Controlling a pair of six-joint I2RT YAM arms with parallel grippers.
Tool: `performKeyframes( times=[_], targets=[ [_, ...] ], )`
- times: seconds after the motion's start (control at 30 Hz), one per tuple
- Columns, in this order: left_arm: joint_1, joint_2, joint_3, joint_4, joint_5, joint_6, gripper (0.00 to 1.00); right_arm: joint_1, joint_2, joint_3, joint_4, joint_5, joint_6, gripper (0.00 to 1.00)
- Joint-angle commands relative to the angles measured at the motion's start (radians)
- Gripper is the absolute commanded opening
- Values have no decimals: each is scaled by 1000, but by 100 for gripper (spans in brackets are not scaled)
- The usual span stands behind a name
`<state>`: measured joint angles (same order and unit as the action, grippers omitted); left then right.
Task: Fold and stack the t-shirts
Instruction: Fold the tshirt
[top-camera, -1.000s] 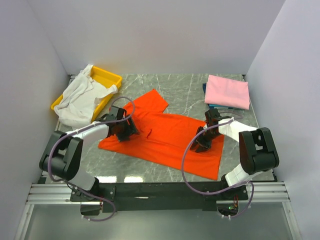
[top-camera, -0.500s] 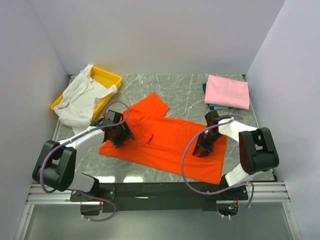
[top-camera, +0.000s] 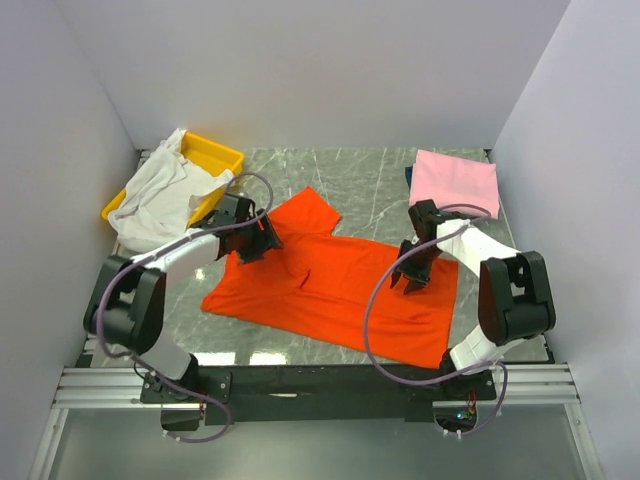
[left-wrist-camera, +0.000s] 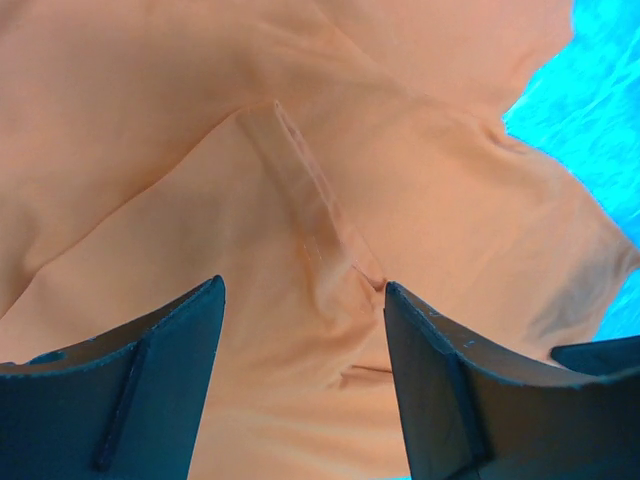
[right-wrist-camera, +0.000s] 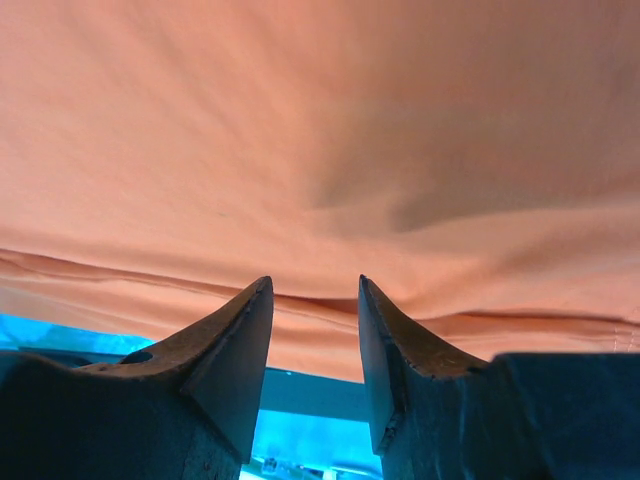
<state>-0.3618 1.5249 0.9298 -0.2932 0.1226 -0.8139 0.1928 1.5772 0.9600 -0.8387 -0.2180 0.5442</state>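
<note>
**Orange-red t-shirt (top-camera: 330, 285) beneath both grippers**

The shirt lies spread on the table (top-camera: 370, 180). The left gripper (top-camera: 262, 240) rests at 10 o'clock from the shirt's centre, fingers wide apart over the cloth. The right gripper (top-camera: 412, 275) rests at 3 o'clock, fingers narrowly apart. The folded pink t-shirt (top-camera: 455, 182) lies at 1 o'clock.

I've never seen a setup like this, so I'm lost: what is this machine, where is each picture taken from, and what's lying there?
It is two robot arms bolted to the edge of a table. The wide picture looks down from above; the two close-ups come from cameras on the wrists. The left gripper and right gripper both stand open, low over an orange-red t-shirt spread out flat. A white t-shirt hangs out of a yellow tray; a folded pink t-shirt lies far right. Nothing is held.
</note>
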Motion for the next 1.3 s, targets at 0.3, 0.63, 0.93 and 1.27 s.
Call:
performKeyframes(
  times=[0.3,0.63,0.93,1.27],
  targets=[
    [-5,69,-83,52,78,58,70,-41,76,109,-19,71,-30,48],
    [-5,-37,-223,14,20,7,70,-251,23,94,-17,127,-111,48],
    [-5,-149,-260,-41,3,-2,70,-371,44,172,3,193,-156,48],
    [-5,-213,-120,-116,49,61,70,-400,124,198,141,163,-141,46]
  ],
)
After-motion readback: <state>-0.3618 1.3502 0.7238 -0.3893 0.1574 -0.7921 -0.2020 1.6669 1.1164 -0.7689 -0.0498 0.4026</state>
